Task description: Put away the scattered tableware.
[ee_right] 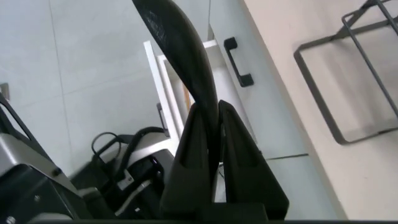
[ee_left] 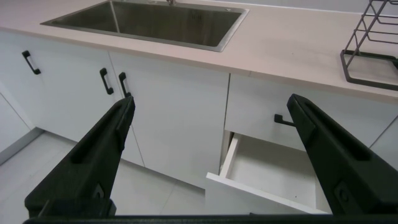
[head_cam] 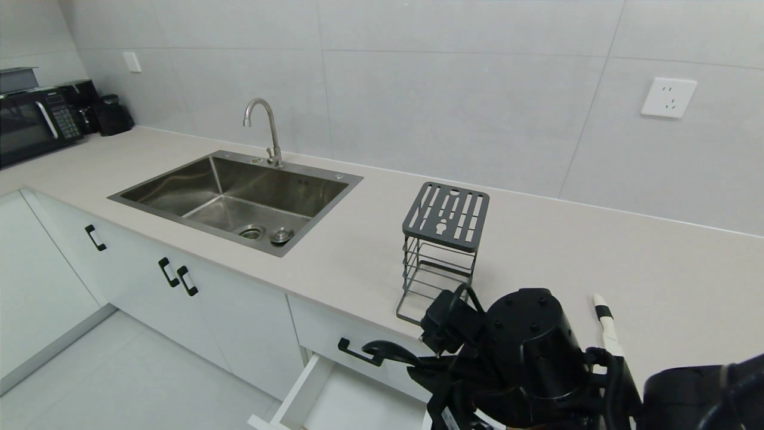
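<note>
Black spoon (ee_right: 180, 56) aloft, perhaps white knife (head_cam: 604, 322) on counter (head_cam: 656, 269)

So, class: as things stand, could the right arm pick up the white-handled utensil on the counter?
Probably not yet: the right gripper is shut on a black spoon. The white-handled utensil itself lies uncovered on the counter.

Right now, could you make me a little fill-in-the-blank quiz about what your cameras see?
1. The right pincer is shut on a black spoon, while the left pincer is ____.
2. The white utensil lies on the ____.
3. The tap stands behind the ____.
Missing words: open; counter; sink.
</note>
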